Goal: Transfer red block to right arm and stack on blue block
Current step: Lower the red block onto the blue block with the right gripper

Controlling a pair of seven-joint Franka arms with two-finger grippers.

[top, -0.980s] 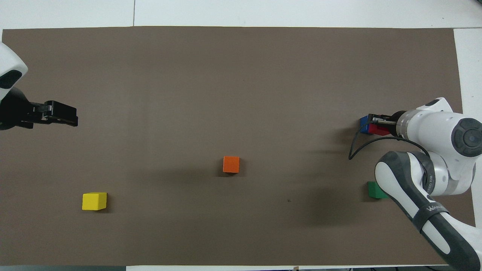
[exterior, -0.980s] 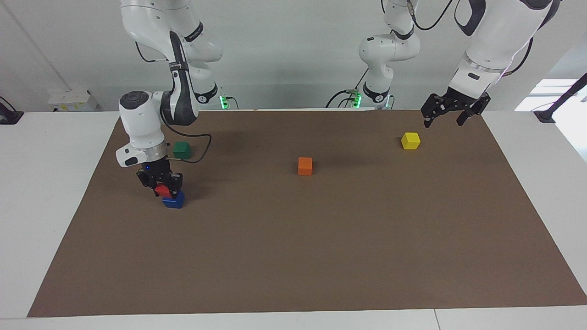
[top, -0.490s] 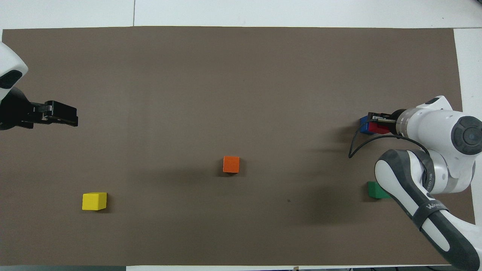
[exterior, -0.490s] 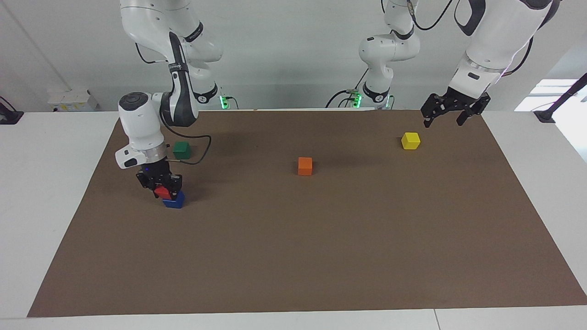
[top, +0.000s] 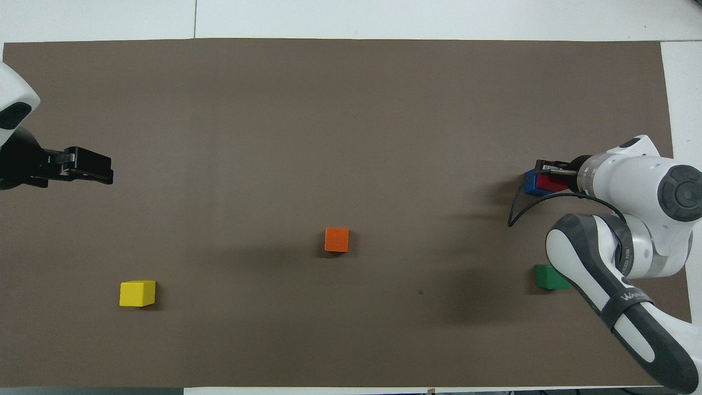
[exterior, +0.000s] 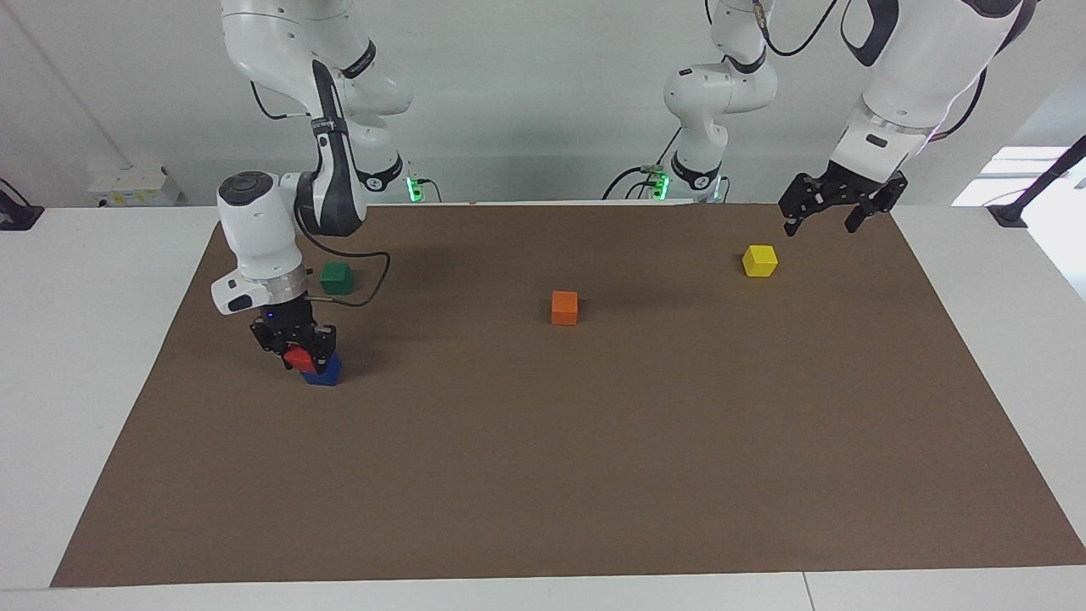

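Hiding part of the blue block (exterior: 326, 372), right jaws (exterior: 299, 356) grip the red block (exterior: 299, 359); left jaws (exterior: 833, 222) open.

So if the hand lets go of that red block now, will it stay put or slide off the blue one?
The red block looks rigid and flat-faced, so it probably won't roll. It sits off-centre over the blue block, toward the right arm's end, so it may tip. Its matte faces give no sign that it would slip as the right hand opens.
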